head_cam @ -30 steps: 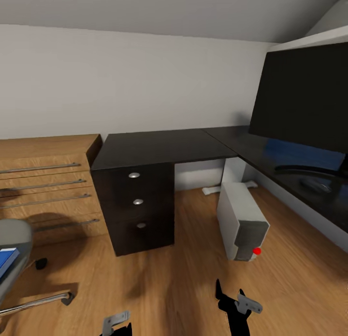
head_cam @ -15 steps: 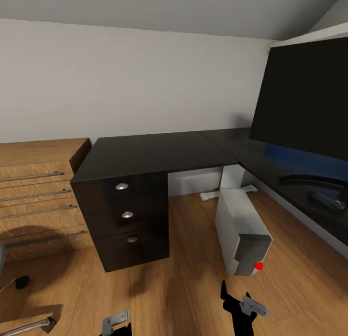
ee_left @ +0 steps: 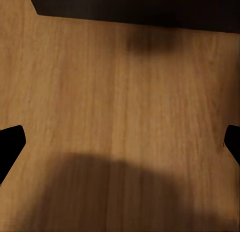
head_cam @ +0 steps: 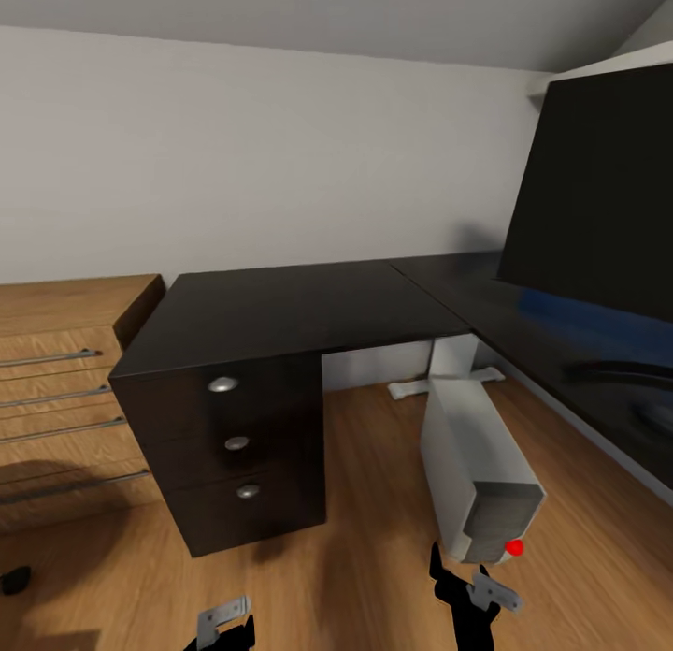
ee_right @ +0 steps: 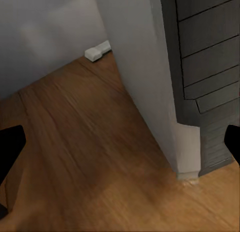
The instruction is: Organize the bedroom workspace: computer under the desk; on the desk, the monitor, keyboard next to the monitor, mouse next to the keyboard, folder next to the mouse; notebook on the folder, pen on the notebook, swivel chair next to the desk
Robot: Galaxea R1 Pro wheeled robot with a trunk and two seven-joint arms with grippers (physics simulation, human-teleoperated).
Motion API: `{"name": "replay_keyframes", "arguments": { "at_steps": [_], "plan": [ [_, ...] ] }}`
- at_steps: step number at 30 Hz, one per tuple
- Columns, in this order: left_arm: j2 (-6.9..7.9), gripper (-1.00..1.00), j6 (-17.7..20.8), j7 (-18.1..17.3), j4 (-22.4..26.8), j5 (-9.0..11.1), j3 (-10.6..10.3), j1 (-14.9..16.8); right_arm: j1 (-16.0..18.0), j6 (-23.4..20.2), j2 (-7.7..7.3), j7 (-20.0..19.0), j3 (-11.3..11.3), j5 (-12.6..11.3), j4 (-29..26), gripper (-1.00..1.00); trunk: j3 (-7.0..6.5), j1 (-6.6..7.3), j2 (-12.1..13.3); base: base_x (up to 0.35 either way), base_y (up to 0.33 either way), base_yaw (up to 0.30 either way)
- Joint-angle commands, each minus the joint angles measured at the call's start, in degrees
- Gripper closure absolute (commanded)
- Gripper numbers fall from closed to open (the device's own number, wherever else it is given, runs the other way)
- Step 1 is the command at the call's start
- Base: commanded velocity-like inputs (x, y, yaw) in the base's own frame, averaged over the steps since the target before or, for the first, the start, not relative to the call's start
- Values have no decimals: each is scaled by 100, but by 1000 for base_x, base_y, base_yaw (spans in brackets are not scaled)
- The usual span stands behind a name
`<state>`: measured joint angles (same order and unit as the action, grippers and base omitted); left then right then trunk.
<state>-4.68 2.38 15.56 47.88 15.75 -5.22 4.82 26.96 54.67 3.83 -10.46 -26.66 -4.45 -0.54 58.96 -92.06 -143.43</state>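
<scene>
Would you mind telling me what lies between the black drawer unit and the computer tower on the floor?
In the head view, only bare wooden floor separates the drawer unit from the computer.

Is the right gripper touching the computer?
Apart. Right wrist view: the left fingertip sits over wooden floor, the right one in front of the computer's grey face.

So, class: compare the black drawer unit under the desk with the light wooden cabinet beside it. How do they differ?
The drawer unit is glossy black; the wooden cabinet is light oak. The drawer unit has round silver knobs; the cabinet has long metal bar handles. Both stand on the wooden floor against the wall.
</scene>
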Motion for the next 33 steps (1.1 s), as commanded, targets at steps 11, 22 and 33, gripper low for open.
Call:
{"name": "replay_keyframes", "arguments": {
  "at_steps": [11, 22, 33],
  "plan": [
    [12, -100, 9, 20, 35, 44, -7, 1, 5, -146, -191, -16, -22, -50, -29, -100, 6, -2, -2, 272, -16, 0],
    [3, -100, -1, 17, 261, 51, -5, 1, 41, -2475, -720, 55, -31, -56, -669, -100, 6, -2, -2, 17, -3, 0],
    [12, -100, -19, 2, 242, 57, -235, 1, 40, -2526, -836, 95, -28, -49, -715, -100, 6, -2, -2, 5, 0, 0]
  ]
}}
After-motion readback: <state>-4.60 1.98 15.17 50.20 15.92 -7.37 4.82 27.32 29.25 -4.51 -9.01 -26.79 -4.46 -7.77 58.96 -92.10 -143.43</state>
